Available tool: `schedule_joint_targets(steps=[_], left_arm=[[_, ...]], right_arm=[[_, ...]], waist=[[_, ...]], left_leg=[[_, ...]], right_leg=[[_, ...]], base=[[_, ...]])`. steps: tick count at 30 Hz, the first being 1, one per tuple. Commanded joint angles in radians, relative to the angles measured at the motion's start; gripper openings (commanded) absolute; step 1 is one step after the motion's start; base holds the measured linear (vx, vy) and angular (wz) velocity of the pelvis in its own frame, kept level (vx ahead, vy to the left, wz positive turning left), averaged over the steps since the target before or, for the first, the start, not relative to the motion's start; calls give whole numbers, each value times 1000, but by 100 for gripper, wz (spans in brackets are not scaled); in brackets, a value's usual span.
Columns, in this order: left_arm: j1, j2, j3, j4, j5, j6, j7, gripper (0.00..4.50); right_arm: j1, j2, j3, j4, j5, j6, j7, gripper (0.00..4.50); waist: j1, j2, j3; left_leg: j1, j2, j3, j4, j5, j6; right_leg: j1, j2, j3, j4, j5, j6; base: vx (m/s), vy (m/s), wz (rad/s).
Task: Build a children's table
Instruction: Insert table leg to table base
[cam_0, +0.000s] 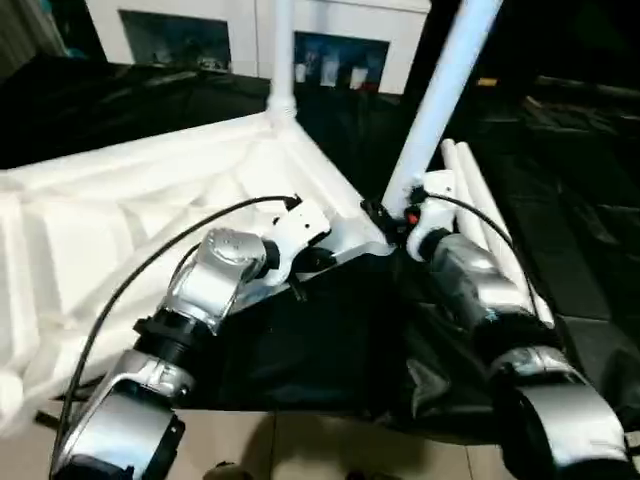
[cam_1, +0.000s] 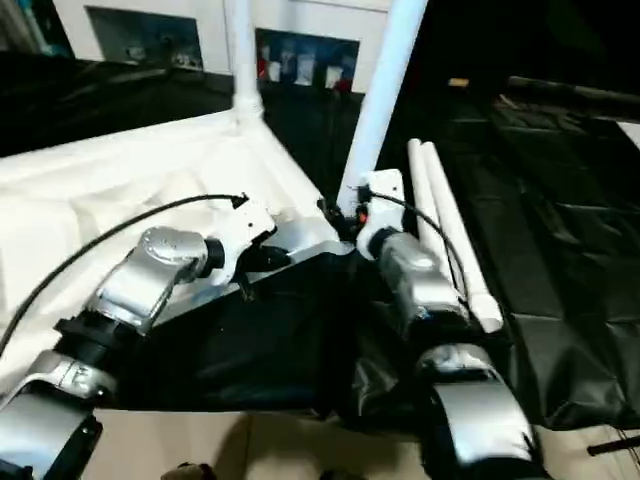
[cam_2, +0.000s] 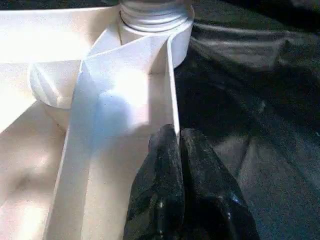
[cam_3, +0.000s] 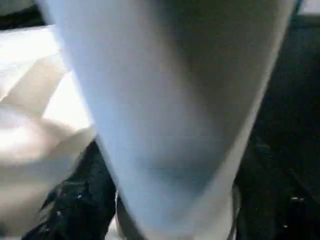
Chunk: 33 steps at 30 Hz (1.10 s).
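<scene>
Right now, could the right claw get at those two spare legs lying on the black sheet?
Probably yes, but not freely: the two spare legs lie just beside the right arm with nothing between, yet the right claw is busy at the tilted leg in the corner socket.

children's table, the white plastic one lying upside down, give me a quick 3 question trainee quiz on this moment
1. True or false: two round white tube legs lie loose on the black sheet.
2. How many legs stand up from the white ribbed plastic tabletop?
3. What does the left gripper pinch? A) a tabletop wall B) a cable C) a loose leg

Key: 1 true; 2 two, the far leg and the near leg; 3 A.
</scene>
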Motion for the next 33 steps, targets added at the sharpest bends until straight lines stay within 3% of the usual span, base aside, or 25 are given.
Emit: schedule_joint_targets(steps=[1,3,4,6,10,13,17,22,25,28,30,33], left_arm=[[-11,6,-29,35,-9,-42,-61,0],[-16,20,-30,44,-13,-64,-88,0],[-22,49,-35,55,-24,-110,-151,0],[-19,78,-45,53,-42,-168,-233,0],[2,111,-57,30,-78,-244,-350,0],[6,110,-55,31,-92,-252,-371,0],[5,107,-52,44,-101,-281,-386,0],[-9,90,-43,88,-85,-350,-346,0],[-12,76,-38,89,-94,-348,-346,55],[-7,68,-45,76,-96,-343,-347,65],[-3,63,-58,76,-81,-364,-332,90],[-5,55,-70,103,-63,-398,-318,90]], right_arm=[[47,-38,38,-132,25,64,96,356],[84,-63,59,-206,37,93,141,364],[163,-119,101,-345,53,138,220,377],[238,-173,131,-462,60,169,276,388],[326,-218,130,-580,61,181,318,388],[355,-229,125,-627,71,195,327,388],[390,-251,139,-664,69,203,340,388],[424,-270,158,-680,45,201,352,388],[428,-266,156,-678,40,203,351,396],[431,-266,154,-682,39,207,349,396],[435,-268,155,-690,44,213,343,396],[440,-271,157,-698,48,215,339,396]], waist=[[-2,9,-78],[2,7,-74],[6,10,-74],[11,7,-73],[14,3,-71],[21,7,-74],[28,4,-75],[29,-3,-81],[31,-2,-81],[33,-5,-82],[32,-6,-82],[28,-8,-81]], left_leg=[[18,32,3,-34,133,229],[17,35,3,-35,93,225],[19,37,2,-38,61,207],[20,39,2,-38,38,189],[16,40,4,-44,-36,133],[25,41,8,-43,-59,99],[30,40,19,-39,-76,89],[19,37,17,-34,-61,94],[18,37,17,-32,-62,95],[15,37,16,-30,-62,93],[13,36,15,-29,-72,93],[11,35,14,-28,-96,84]], right_leg=[[67,-56,52,-19,331,-336],[66,-57,53,-25,264,-327],[66,-57,52,-30,205,-317],[68,-56,55,-31,173,-300],[63,-59,59,-36,77,-280],[56,-55,62,-34,55,-281],[52,-52,66,-31,69,-279],[58,-54,66,-27,74,-260],[58,-56,67,-26,64,-260],[59,-56,66,-24,65,-266],[61,-56,66,-25,47,-257],[61,-57,67,-31,-4,-236]], base=[[0,0,0],[0,0,0],[0,0,0],[0,0,0],[0,0,0],[0,0,0],[0,0,0],[0,0,0],[0,0,0],[0,0,0],[0,0,0],[0,0,0]])
